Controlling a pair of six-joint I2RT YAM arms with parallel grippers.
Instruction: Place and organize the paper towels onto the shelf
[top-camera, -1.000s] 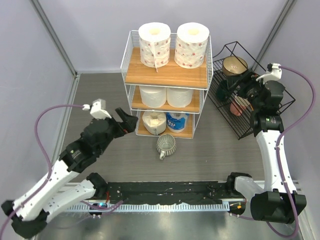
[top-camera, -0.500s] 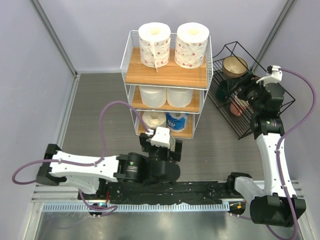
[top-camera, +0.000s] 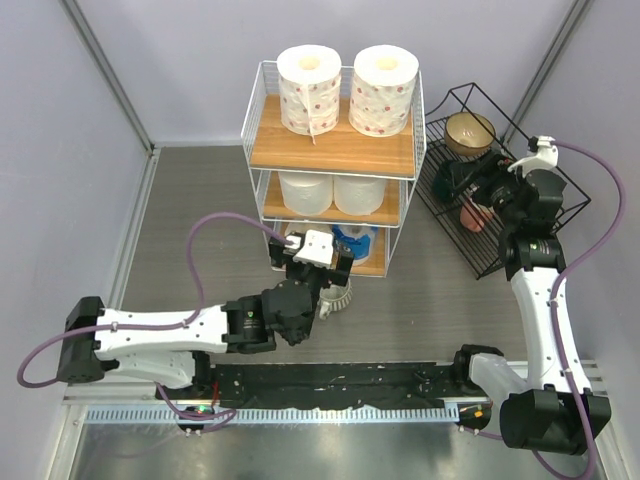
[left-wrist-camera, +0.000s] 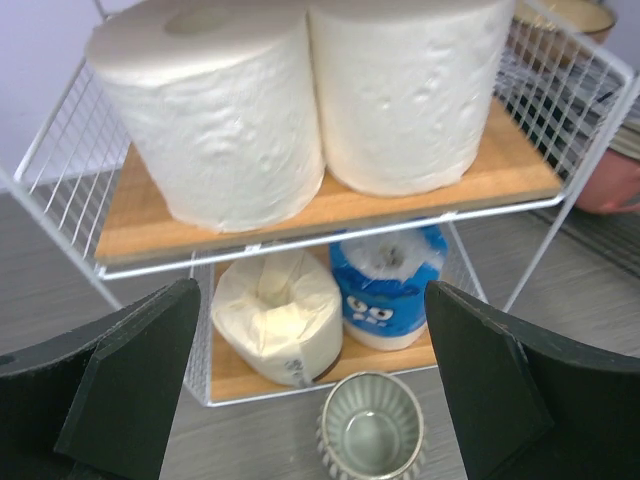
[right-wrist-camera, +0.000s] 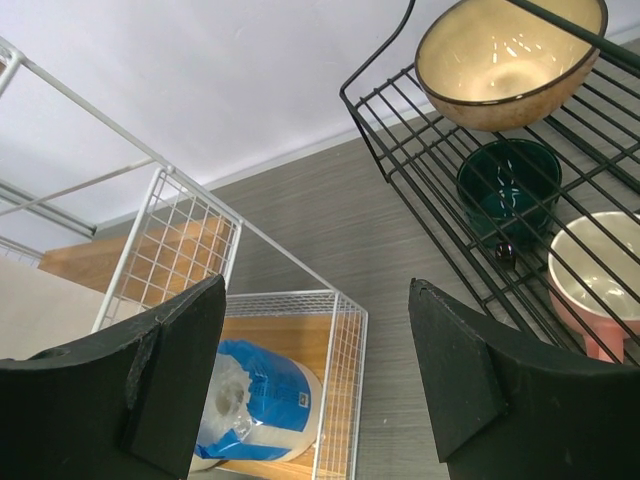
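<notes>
I count six paper towels (top-camera: 383, 75) on the shelf (top-camera: 330, 152), two per tier. My left pincer (left-wrist-camera: 310, 380) hangs wide open, empty, facing the lower tiers; my right pincer (right-wrist-camera: 315, 370) looks open too.

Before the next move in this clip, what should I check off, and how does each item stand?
1. All six rolls on the shelf: ok. Two red-dotted rolls on top, two white rolls in the middle, cream roll and blue-wrapped roll at the bottom.
2. Left gripper empty: ok, open with nothing in it.
3. Right gripper empty: ok, open, near the black rack.
4. Space below the left gripper free: not ok, the glass mug stands on the table right in front of the bottom tier.
5. Cream roll set well back from the tier's front edge: cannot tell.
</notes>
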